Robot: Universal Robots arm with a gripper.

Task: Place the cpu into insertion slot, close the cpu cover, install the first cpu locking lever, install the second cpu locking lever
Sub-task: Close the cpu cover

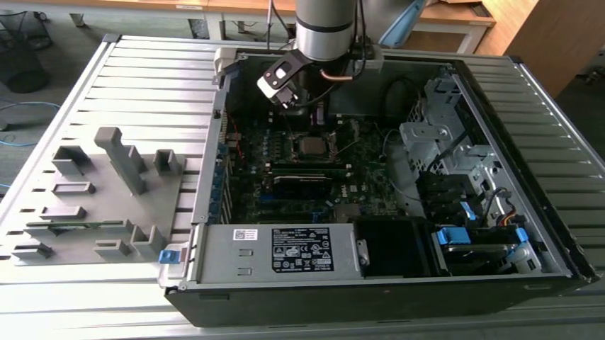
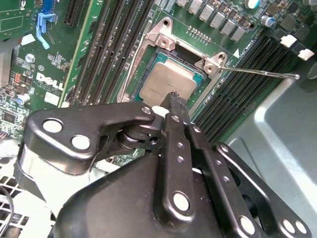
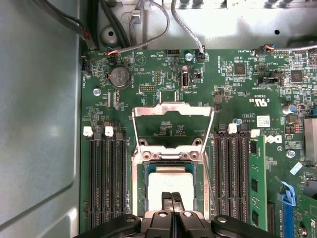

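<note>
The cpu (image 3: 171, 182) (image 2: 166, 82) (image 1: 312, 146) lies flat in the insertion slot (image 3: 143, 184) (image 2: 148, 63), its dull silver top showing. The cpu cover (image 3: 172, 108) is swung open away from the slot, and green board shows through its square opening. One thin locking lever (image 2: 260, 74) sticks out sideways, unlatched, over the black memory slots. My gripper (image 3: 172, 197) (image 2: 173, 97) (image 1: 295, 105) hovers above the edge of the cpu. Its two fingertips are pressed together, shut, with nothing between them.
The motherboard sits in an open computer case (image 1: 529, 212) on a slatted metal table. Long black memory slots (image 3: 106, 178) (image 3: 233, 173) flank the socket. Cables (image 3: 148, 34) run along the case wall. A grey fixture plate (image 1: 95, 198) lies at the exterior view's left.
</note>
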